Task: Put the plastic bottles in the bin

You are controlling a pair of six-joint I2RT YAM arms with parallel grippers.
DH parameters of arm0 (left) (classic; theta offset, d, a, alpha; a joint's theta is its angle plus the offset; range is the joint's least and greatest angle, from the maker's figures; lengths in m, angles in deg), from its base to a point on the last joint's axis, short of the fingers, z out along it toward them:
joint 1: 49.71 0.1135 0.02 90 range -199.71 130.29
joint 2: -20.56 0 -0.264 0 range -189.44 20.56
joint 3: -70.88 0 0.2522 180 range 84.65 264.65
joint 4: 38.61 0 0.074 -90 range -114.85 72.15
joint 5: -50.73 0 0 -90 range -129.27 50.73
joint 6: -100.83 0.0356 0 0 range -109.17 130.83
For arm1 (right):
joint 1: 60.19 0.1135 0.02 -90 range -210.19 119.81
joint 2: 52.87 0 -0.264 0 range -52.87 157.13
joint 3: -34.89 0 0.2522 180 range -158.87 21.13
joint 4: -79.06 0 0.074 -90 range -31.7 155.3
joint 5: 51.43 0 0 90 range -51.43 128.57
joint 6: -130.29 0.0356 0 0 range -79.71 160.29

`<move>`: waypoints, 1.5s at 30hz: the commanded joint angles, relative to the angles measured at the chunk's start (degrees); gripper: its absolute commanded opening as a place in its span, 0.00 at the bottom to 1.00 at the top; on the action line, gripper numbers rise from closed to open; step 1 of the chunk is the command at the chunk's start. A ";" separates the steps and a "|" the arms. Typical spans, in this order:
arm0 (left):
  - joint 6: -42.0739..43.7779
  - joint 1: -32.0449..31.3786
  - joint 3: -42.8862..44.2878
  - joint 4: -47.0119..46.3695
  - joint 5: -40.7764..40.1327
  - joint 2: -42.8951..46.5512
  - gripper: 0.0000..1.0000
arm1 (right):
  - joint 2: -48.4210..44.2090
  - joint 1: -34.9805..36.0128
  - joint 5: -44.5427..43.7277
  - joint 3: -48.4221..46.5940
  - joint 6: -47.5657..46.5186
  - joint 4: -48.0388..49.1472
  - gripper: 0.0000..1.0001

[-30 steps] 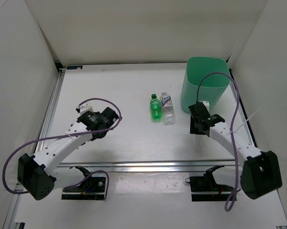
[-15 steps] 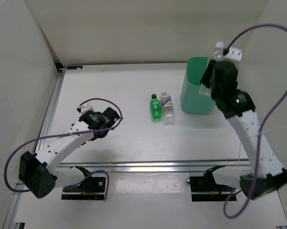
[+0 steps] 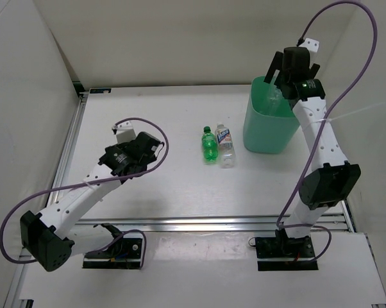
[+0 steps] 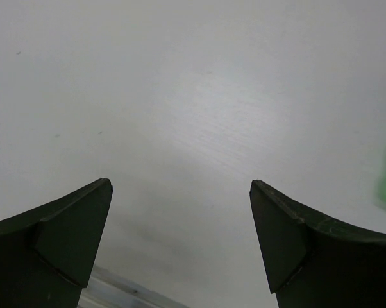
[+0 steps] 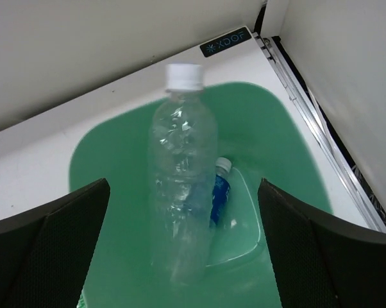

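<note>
Clear bottle (image 5: 182, 144) loose below right pincer (image 5: 183, 183)

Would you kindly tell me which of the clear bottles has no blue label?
The bare bottle upright over the bin; the bottle lying inside it and the labelled bottle beside the green bottle both show blue.

The mint-green bin (image 3: 265, 131) stands upright at the far right. A blue-labelled bottle (image 5: 218, 196) lies on its bottom, and an unlabelled bottle (image 5: 182, 205), white cap up, is in its mouth. To the bin's left, a green bottle (image 3: 209, 145) and a clear labelled bottle (image 3: 226, 146) stand side by side.
</note>
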 commanded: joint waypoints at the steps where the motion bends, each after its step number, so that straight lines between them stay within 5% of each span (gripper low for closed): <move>1: 7.42 -0.23 3.76 -14.92 3.15 -1.69 1.00 | -7.03 2.43 -4.50 -0.46 1.18 -1.43 1.00; 8: 16.29 -0.23 20.97 -20.37 21.47 -23.30 1.00 | -17.14 3.58 -9.25 10.17 7.84 -5.31 1.00; 18: 19.10 4.51 29.33 -33.67 46.37 -39.31 1.00 | -22.68 4.11 -5.83 18.20 10.77 -4.78 1.00; 22: 21.23 5.65 37.76 -33.67 49.65 -47.04 1.00 | -25.06 4.11 -5.83 18.81 10.14 -3.46 1.00; 36: 22.37 6.27 47.09 -31.22 62.56 -63.12 0.99 | -29.63 0.68 -8.37 22.76 7.60 -3.46 1.00; 40: 22.90 6.27 50.08 -30.16 67.22 -66.82 0.87 | -30.34 0.68 -9.78 24.34 6.19 -2.33 1.00; 45: 22.37 7.41 48.86 -29.63 66.09 -65.87 0.53 | -30.87 0.68 -11.89 25.49 6.19 -2.32 1.00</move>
